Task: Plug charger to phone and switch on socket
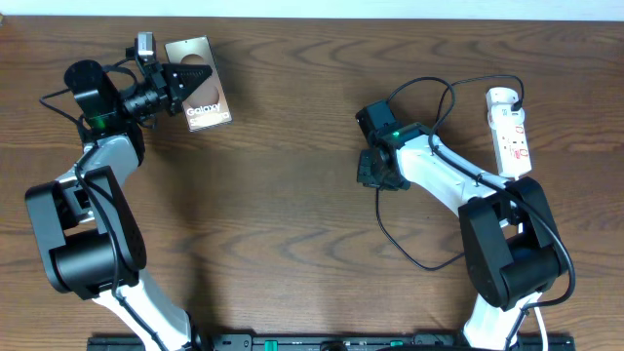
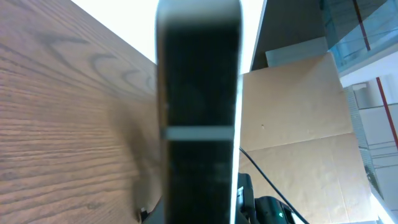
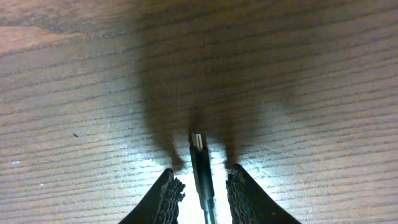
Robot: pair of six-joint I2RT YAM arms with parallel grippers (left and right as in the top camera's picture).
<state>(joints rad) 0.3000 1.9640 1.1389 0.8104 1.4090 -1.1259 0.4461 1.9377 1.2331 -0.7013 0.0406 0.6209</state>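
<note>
The bronze-brown phone (image 1: pixel 203 97) with white "Galaxy" lettering is at the far left of the table, and my left gripper (image 1: pixel 181 81) is shut on its left edge. In the left wrist view the phone (image 2: pixel 199 93) fills the middle as a dark upright bar and hides the fingers. My right gripper (image 1: pixel 374 172) points down at the table centre. In the right wrist view its fingers (image 3: pixel 200 179) are open with the charger's connector tip (image 3: pixel 198 146) lying between them, a gap on each side. The black cable (image 1: pixel 421 257) loops away from it. The white socket strip (image 1: pixel 510 132) lies at the far right.
The charger cable (image 1: pixel 439 93) also loops above the right arm toward the strip's top end. Brown cardboard panels (image 2: pixel 298 124) stand beyond the table in the left wrist view. Bare wood (image 1: pixel 283 195) lies between the two arms.
</note>
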